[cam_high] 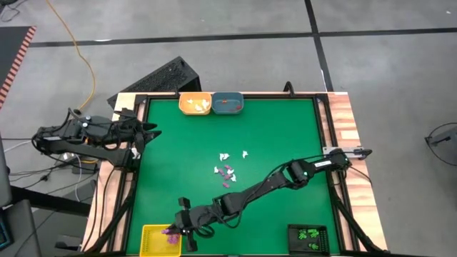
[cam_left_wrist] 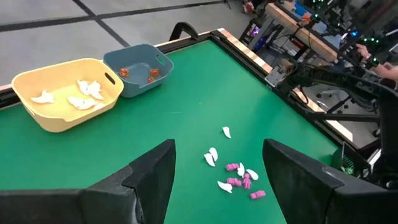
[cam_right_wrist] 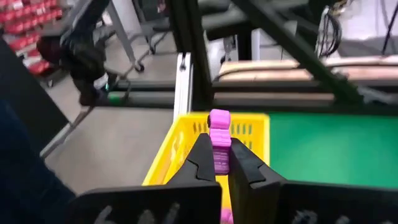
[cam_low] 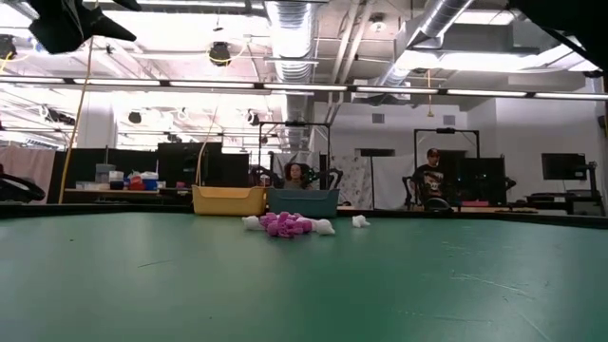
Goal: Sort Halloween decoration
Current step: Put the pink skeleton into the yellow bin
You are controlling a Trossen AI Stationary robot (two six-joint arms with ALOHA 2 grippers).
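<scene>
yellow tray (cam_high: 151, 241) cut off by edge, loose trinkets (cam_high: 227, 170) too small (shapes unclear)

The right pincer (cam_right_wrist: 221, 163) grips a purple trinket (cam_right_wrist: 219, 142) upright between its dark fingers (cam_right_wrist: 202, 163), above the yellow tray (cam_right_wrist: 250, 128). Green surface (cam_right_wrist: 329, 152) spreads at three o'clock of the tray.

The right arm is stretching from three o'clock toward seven o'clock, its right gripper (cam_right_wrist: 221, 163) pinching shut. The left gripper (cam_high: 146, 135) is waiting, spread, at nine o'clock.
</scene>
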